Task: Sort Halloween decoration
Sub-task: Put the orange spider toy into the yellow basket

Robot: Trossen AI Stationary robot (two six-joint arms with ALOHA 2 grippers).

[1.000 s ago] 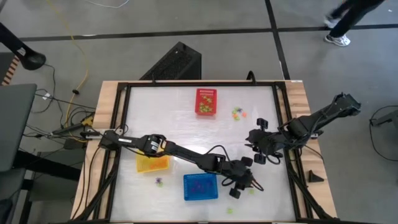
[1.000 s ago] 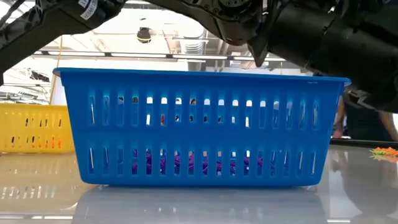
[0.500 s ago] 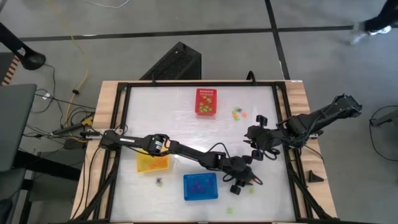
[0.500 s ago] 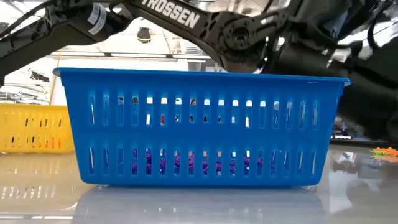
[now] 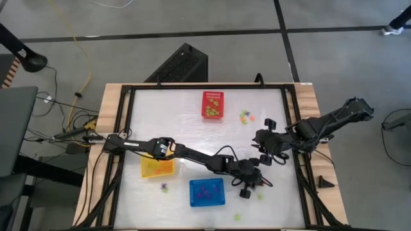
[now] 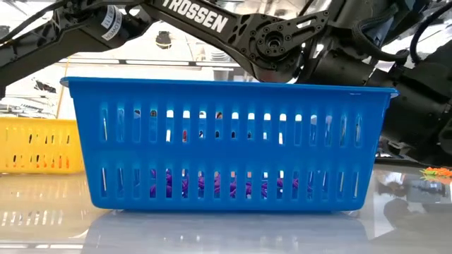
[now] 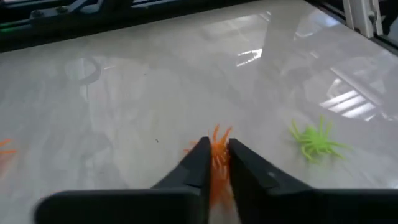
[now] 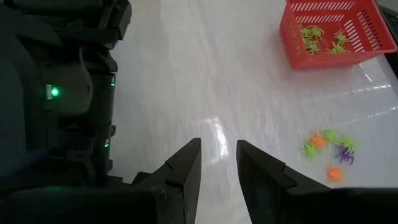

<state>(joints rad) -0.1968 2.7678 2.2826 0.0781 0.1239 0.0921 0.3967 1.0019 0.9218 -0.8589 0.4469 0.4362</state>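
My left pincer (image 7: pixel 217 163) was pinched shut on one small orange plastic spider (image 7: pixel 217 149), held just above the glossy white table top (image 7: pixel 124 99). Just beside it on the table lay one light green plastic spider (image 7: pixel 316 141); a scrap of another orange trinket (image 7: pixel 5 148) showed at the edge of my wrist view. From above, my left pincer (image 5: pixel 252 181) sat just to the right of the blue perforated rectangular plastic basket (image 5: pixel 207 192), which held a heap of purple trinkets (image 5: pixel 205 190) I could not count. The white word "TROSSEN" (image 6: pixel 196 15) ran along my left arm, which crossed over the blue basket in the low view.

My right pincer (image 8: pixel 217 163) waited near the table's right side with its fingers parted a little and nothing between them. Ahead of it lay a loose cluster of six trinkets (image 8: pixel 328 152): two orange, three green, one purple. Beyond stood the red perforated plastic basket (image 8: pixel 367 53) with several green spiders (image 8: pixel 323 38) inside.

The yellow perforated plastic basket (image 5: pixel 157 168) lay left of the blue one, with orange pieces inside. One purple trinket (image 5: pixel 165 187) lay below it, and one green trinket (image 5: pixel 236 217) lay near the table's front edge.
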